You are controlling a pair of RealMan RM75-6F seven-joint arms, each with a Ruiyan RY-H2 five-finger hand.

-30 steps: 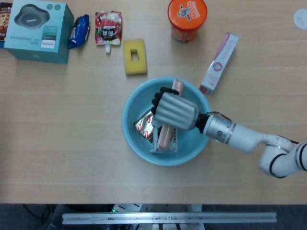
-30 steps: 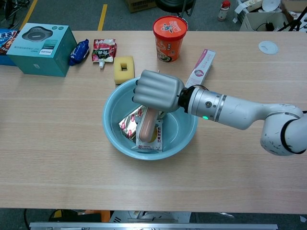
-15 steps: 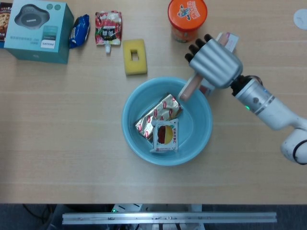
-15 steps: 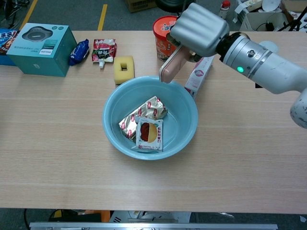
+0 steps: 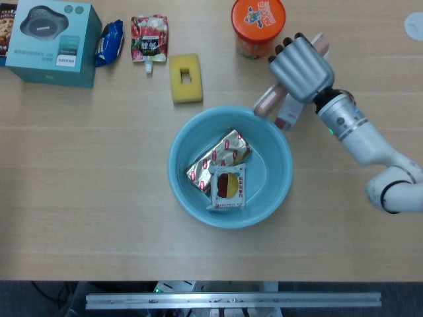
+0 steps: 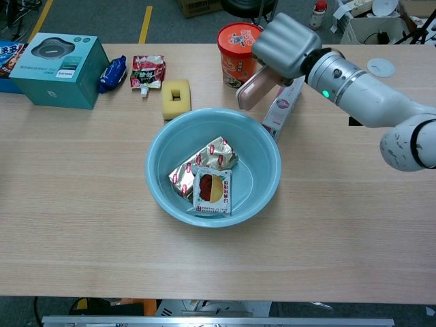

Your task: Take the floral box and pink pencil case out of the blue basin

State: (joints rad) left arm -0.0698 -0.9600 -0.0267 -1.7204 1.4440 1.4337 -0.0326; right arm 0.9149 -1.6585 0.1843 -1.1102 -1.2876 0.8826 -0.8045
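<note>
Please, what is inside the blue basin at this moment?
Inside the blue basin lie two flat packets: a gold and red one and, partly on top of it, a white one. What lies beneath them is covered. The pink pencil case is outside, held by the right hand.

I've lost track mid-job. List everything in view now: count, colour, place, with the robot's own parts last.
blue basin: 1, light blue, table centre
floral packet: 1, gold with red flowers, inside the basin
sachet: 1, white with a red and yellow picture, in the basin on the floral packet
pink pencil case: 1, pink, held above the basin's far right rim
pink-and-white box: 1, on the table right of the basin
cup noodles: 1, orange, far centre
sponge: 1, yellow, behind the basin
drink pouch: 1, red, far left
blue packet: 1, beside the pouch
teal box: 1, far left
white disc: 1, far right
right hand: 1, grey, grips the pencil case
left hand: not in view
</note>
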